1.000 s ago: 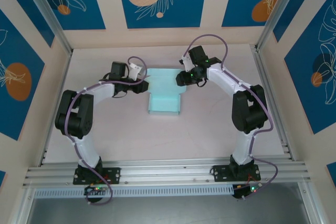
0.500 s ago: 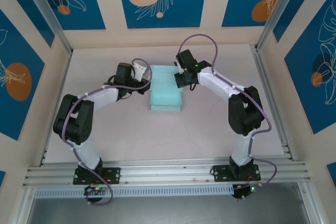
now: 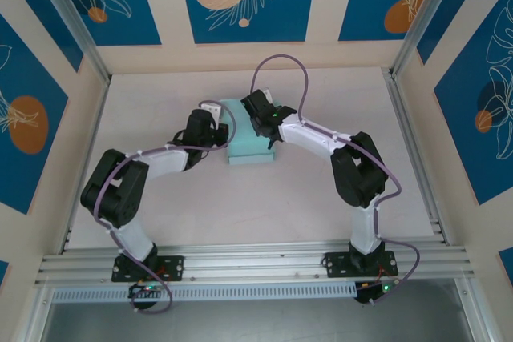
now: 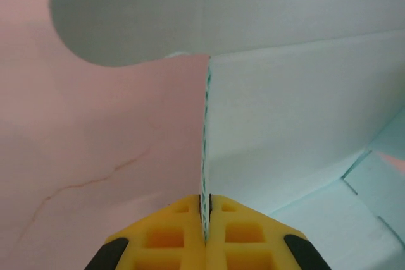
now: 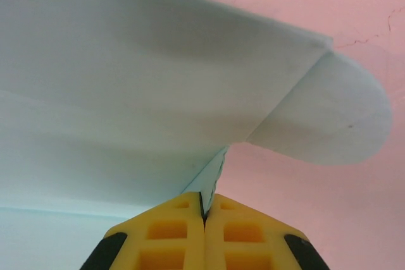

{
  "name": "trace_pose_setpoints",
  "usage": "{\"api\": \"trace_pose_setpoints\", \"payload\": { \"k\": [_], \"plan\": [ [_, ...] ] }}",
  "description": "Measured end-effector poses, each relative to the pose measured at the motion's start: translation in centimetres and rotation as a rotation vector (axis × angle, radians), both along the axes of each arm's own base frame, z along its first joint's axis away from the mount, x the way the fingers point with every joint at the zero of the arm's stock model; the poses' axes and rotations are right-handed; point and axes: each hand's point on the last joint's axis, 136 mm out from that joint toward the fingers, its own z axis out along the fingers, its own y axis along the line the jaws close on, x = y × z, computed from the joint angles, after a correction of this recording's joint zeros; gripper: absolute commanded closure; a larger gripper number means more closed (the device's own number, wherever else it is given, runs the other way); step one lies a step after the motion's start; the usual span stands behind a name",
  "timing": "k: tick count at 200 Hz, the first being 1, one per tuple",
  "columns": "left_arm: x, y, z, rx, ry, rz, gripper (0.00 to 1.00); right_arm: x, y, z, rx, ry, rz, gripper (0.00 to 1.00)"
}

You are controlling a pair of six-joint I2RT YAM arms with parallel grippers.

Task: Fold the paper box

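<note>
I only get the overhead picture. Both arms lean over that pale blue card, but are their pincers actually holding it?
Observer: Yes. In the left wrist view, the left gripper is shut on a thin edge of the paper box, seen end-on.
Operator: And the other one?
Observer: The right gripper is pinched shut on a card edge too, in its own wrist view.
Operator: Any odd shapes on it?
Observer: A rounded flap juts out just beyond the right gripper's hold.

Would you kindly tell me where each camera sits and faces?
Top external: above and behind the arms, looking down at the table and paper box; both arms show.
Left wrist: on the left arm, facing along the left gripper, shut on a box panel's edge.
Right wrist: likewise, right gripper shut on a box edge.
Shared: the paper box.
</note>
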Motion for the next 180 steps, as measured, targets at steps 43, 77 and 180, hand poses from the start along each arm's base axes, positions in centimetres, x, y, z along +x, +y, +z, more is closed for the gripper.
{"api": "trace_pose_setpoints", "payload": {
  "k": [43, 77, 180],
  "plan": [
    [0.8, 0.6, 0.9, 0.002, -0.049, 0.055, 1.0, 0.5, 0.7, 0.5, 0.078, -0.058, 0.003, 1.0],
    [1.4, 0.8, 1.7, -0.003, -0.081, 0.075, 1.0, 1.5, 0.9, 1.4, 0.119, -0.102, 0.006, 1.0],
    [2.4, 0.7, 0.4, -0.063, -0.084, 0.131, 1.0, 1.0, 1.0, 0.1, 0.177, -0.198, -0.003, 1.0]
  ]
}}
